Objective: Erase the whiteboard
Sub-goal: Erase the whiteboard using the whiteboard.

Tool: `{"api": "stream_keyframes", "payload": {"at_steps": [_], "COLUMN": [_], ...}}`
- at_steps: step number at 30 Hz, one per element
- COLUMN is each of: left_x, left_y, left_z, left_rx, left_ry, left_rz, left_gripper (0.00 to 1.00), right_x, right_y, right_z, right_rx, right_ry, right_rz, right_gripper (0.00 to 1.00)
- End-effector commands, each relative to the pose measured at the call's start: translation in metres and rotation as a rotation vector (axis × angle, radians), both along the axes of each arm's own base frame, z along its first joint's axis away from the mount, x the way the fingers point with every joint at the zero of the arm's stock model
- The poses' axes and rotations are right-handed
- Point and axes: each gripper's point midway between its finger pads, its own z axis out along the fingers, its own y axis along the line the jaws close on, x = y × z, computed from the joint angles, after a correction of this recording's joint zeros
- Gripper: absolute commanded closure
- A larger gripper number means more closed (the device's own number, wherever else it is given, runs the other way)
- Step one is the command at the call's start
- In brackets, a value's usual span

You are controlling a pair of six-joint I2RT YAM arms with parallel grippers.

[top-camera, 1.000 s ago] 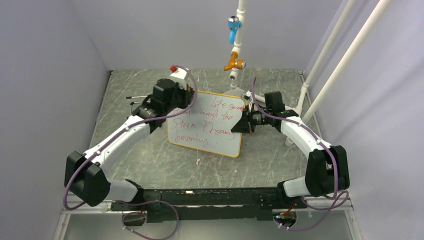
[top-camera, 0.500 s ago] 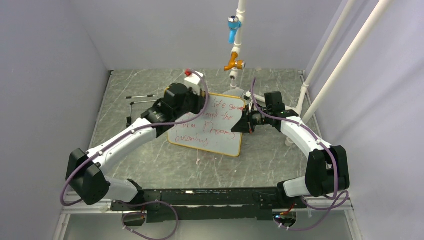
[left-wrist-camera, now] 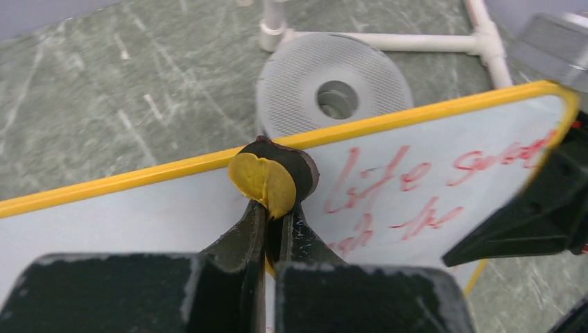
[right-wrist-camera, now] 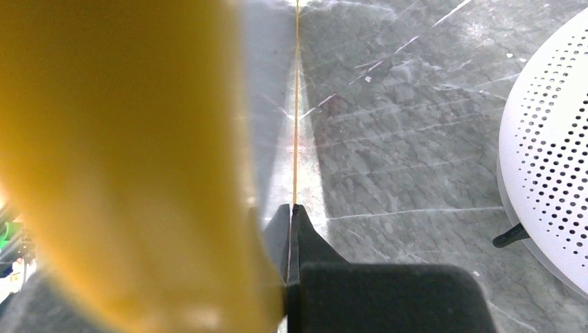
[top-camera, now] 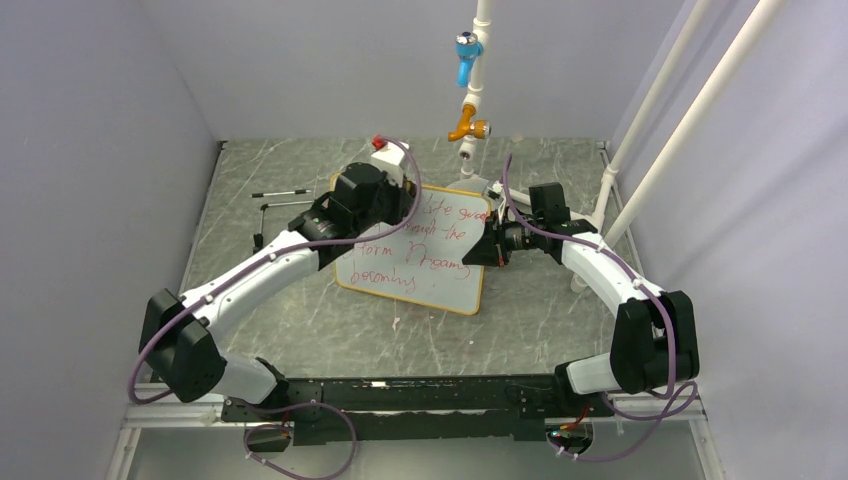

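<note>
The whiteboard (top-camera: 425,262) has an orange-tan frame and red handwriting, and stands tilted on the table. My right gripper (top-camera: 490,247) is shut on its right edge; in the right wrist view (right-wrist-camera: 290,211) the frame shows as a thin line (right-wrist-camera: 295,104) between the closed fingers. My left gripper (top-camera: 405,205) is shut on a round yellow and black eraser (left-wrist-camera: 274,180) and presses it on the board (left-wrist-camera: 430,180) near the top edge, just left of the first red word. The board left of the eraser is white.
A round grey perforated disc (left-wrist-camera: 333,94) lies behind the board, also in the right wrist view (right-wrist-camera: 548,173). A white pipe stand with a blue valve (top-camera: 467,55) and an orange valve (top-camera: 468,128) rises at the back. Thin black rods (top-camera: 282,193) lie at the left. Slanted white pipes (top-camera: 655,110) stand at the right.
My left arm has moved right along the board's top edge with the eraser. The right arm and the board have not moved.
</note>
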Motion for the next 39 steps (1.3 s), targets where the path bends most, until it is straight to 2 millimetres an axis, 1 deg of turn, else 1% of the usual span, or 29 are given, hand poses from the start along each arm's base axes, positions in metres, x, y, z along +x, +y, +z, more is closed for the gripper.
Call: {"api": "stream_keyframes", "payload": {"at_steps": [1, 3, 5, 9, 11, 12, 14, 16, 18, 20, 23, 25, 26, 28, 29, 31, 36, 39], "left_x": [0.023, 0.020, 0.015, 0.000, -0.007, -0.009, -0.008, -0.003, 0.003, 0.010, 0.019, 0.023, 0.025, 0.025, 0.024, 0.022, 0.005, -0.007], "left_y": [0.053, 0.042, 0.023, -0.024, -0.043, -0.050, -0.057, -0.055, -0.045, -0.028, 0.002, 0.020, 0.025, 0.030, 0.029, 0.020, -0.024, -0.044], "left_z": [0.016, 0.026, 0.031, 0.036, 0.037, 0.038, 0.035, 0.030, 0.024, 0.017, 0.011, 0.013, 0.011, 0.013, 0.014, 0.019, 0.026, 0.028], "left_rx": [0.007, -0.020, -0.032, -0.077, -0.087, -0.087, -0.074, -0.051, -0.017, 0.020, 0.026, 0.008, 0.010, 0.003, -0.002, -0.026, -0.045, -0.056], "left_ry": [-0.052, -0.055, -0.057, -0.045, -0.039, -0.039, -0.034, -0.026, -0.026, -0.029, -0.022, -0.024, -0.019, -0.020, -0.020, -0.017, -0.018, -0.016], "left_rz": [0.177, 0.135, 0.089, -0.018, -0.052, -0.059, -0.053, -0.015, 0.037, 0.105, 0.178, 0.210, 0.220, 0.222, 0.217, 0.185, 0.085, 0.046], "left_gripper": [1.00, 1.00, 1.00, 1.00, 1.00, 1.00, 1.00, 1.00, 1.00, 1.00, 1.00, 1.00, 1.00, 1.00, 1.00, 1.00, 1.00, 1.00], "right_x": [0.000, 0.000, 0.001, 0.001, 0.000, 0.000, 0.000, 0.000, -0.001, -0.001, -0.001, -0.001, -0.001, -0.001, -0.001, -0.001, 0.000, 0.000], "right_y": [0.003, 0.003, 0.002, 0.002, 0.002, 0.002, 0.002, 0.002, 0.002, 0.002, 0.002, 0.002, 0.002, 0.002, 0.002, 0.002, 0.002, 0.002], "right_z": [0.013, 0.013, 0.013, 0.013, 0.013, 0.013, 0.013, 0.014, 0.015, 0.016, 0.018, 0.018, 0.018, 0.017, 0.017, 0.017, 0.017, 0.017], "right_rx": [-0.007, -0.008, -0.010, -0.011, -0.010, -0.010, -0.009, -0.008, -0.008, -0.008, -0.005, -0.005, -0.005, -0.005, -0.005, -0.006, -0.008, -0.007], "right_ry": [-0.109, -0.106, -0.109, -0.110, -0.109, -0.109, -0.109, -0.111, -0.117, -0.122, -0.124, -0.123, -0.123, -0.123, -0.124, -0.124, -0.123, -0.125], "right_rz": [0.045, 0.044, 0.042, 0.038, 0.041, 0.042, 0.043, 0.044, 0.044, 0.044, 0.043, 0.044, 0.044, 0.043, 0.043, 0.043, 0.041, 0.041], "right_gripper": [1.00, 1.00, 1.00, 1.00, 1.00, 1.00, 1.00, 1.00, 1.00, 1.00, 1.00, 1.00, 1.00, 1.00, 1.00, 1.00, 1.00, 1.00]}}
